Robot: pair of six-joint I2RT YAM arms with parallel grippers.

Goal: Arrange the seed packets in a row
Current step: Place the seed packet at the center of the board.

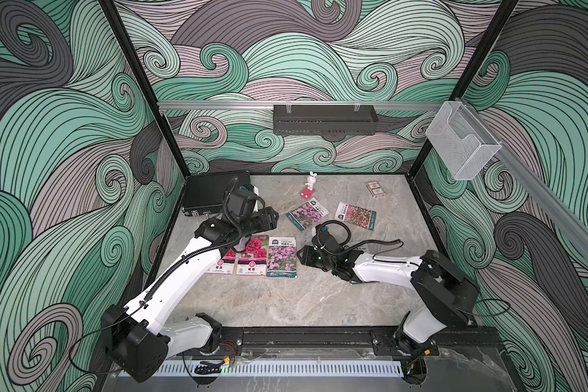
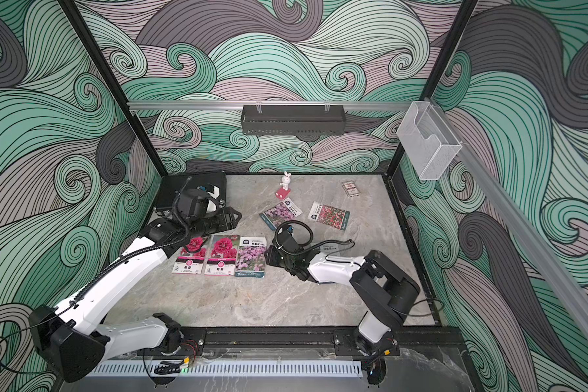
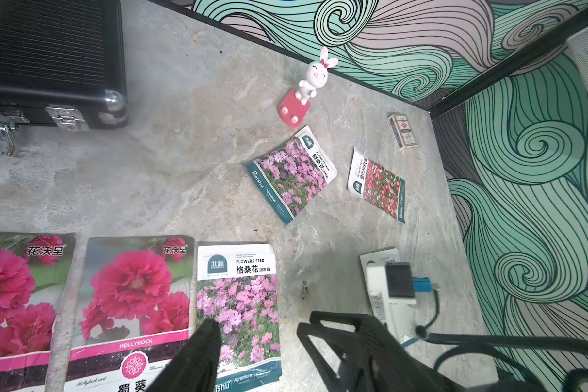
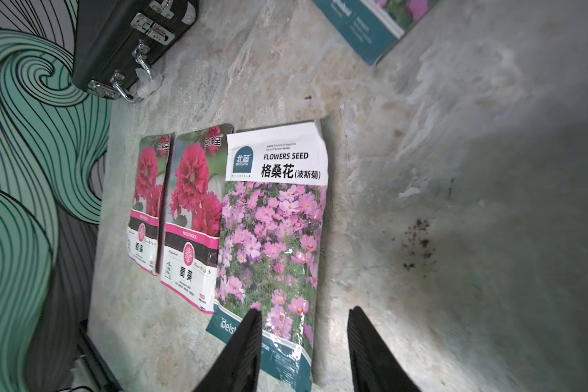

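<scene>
- Right gripper (image 4: 304, 310), jaws apart above flat purple-pink flower seed packet (image 4: 272, 220), lower centre: best lift straight up, leaving the row undisturbed
- Left gripper (image 1: 275, 219): jaws apart, empty

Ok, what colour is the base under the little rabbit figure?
The base is red with a few pale spots, clearest in the left wrist view.

Row under me: two magenta packets (image 3: 133, 305), purple-pink packet (image 3: 241, 305) alongside, my pincer finger (image 3: 201, 353) in front of it. Beyond, tilted purple-pink packet (image 3: 291, 174), red-pink packet (image 3: 377, 185), apart.
</scene>
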